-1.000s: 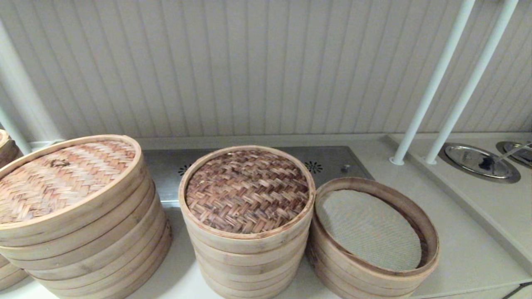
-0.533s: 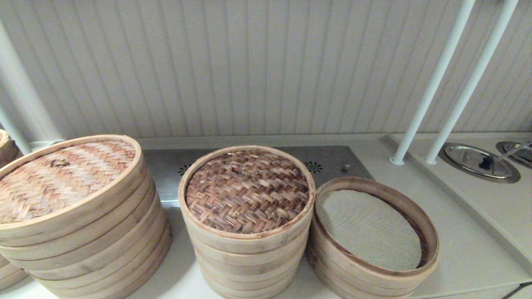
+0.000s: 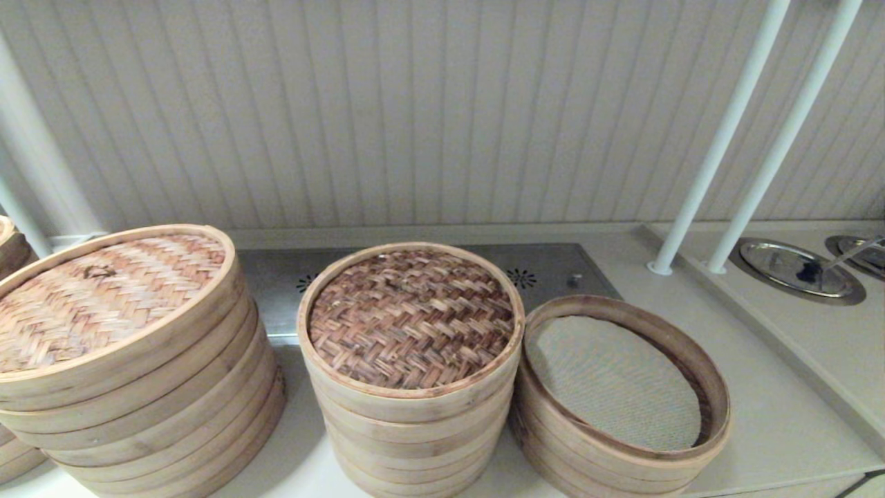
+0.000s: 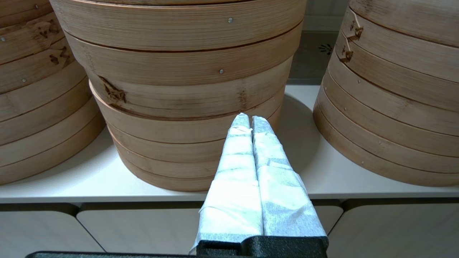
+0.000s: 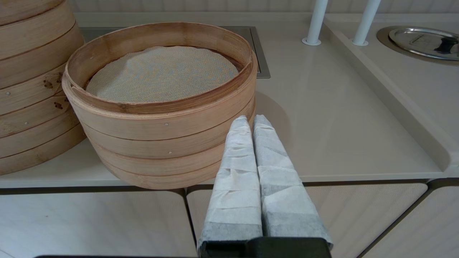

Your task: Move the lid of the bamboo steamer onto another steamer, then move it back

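The dark brown woven bamboo steamer lid (image 3: 411,317) rests on top of the middle stack of rings (image 3: 415,443) in the head view. To its right stands the other steamer (image 3: 622,387), a short open stack with a dark-stained inner rim and grey-beige mesh liner (image 5: 161,73). Neither gripper shows in the head view. My left gripper (image 4: 250,119) is shut and empty, low in front of the counter, facing the wide stack's wall (image 4: 179,71). Shut and empty too, my right gripper (image 5: 251,120) hangs before the short steamer's side (image 5: 161,143).
A wider stack with a lighter tan lid (image 3: 104,297) stands at the left. Two white poles (image 3: 733,131) rise at the back right beside a steel round lid (image 3: 795,268) set in the counter. The counter's front edge (image 5: 358,177) runs just ahead of both grippers.
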